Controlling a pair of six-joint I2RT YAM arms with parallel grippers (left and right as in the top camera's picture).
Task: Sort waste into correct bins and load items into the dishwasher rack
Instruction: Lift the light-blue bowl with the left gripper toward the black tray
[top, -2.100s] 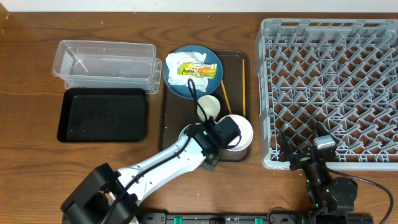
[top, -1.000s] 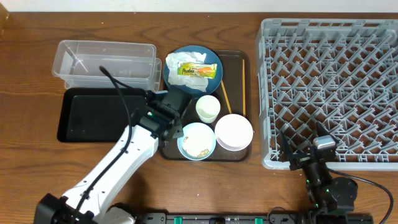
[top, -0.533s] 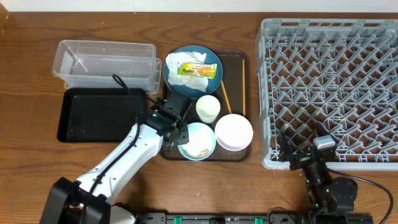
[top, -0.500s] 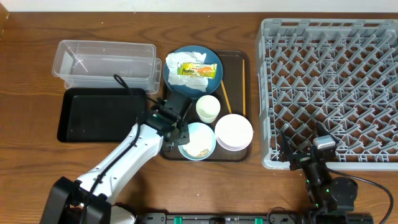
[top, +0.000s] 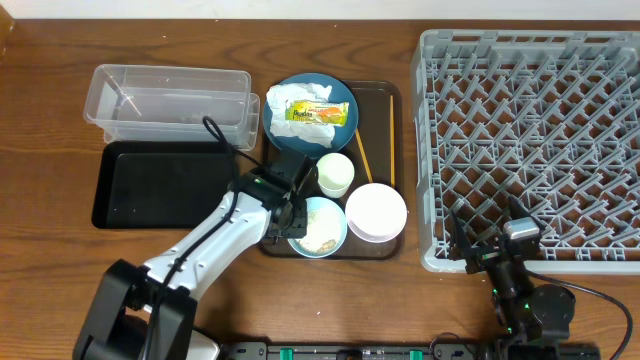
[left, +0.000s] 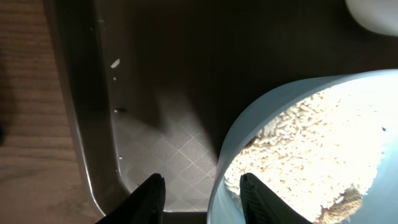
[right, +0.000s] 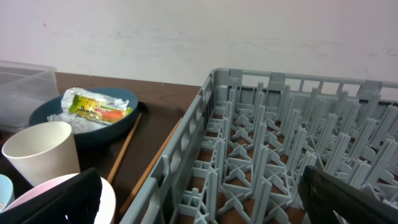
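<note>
Two pairs of fingers here, and only one is near the dishes. My left fingers sit low over the brown tray, part open. They straddle the left rim of the light blue bowl. One tip is outside, over the tray floor. The other tip is inside, over the rice scraps. The outer tip shows a clear gap to the bowl wall. I cannot tell whether the inner tip touches the wall. Nothing is clamped; the bowl rests flat on the tray's near left corner.

The white bowl is on the same tray, touching the blue bowl's right side. The small pale cup stands upright just behind both bowls. The dark blue plate is at the tray's far end and carries the crumpled tissue and the snack wrapper. The chopsticks lie on the tray right of the cup.

The clear tub and the black tray sit on the worktop to the left. The tub is behind the black tray.

My right fingers are spread wide and hold nothing. They hang by the near left corner of the dishwasher rack, on the right side of the worktop.
</note>
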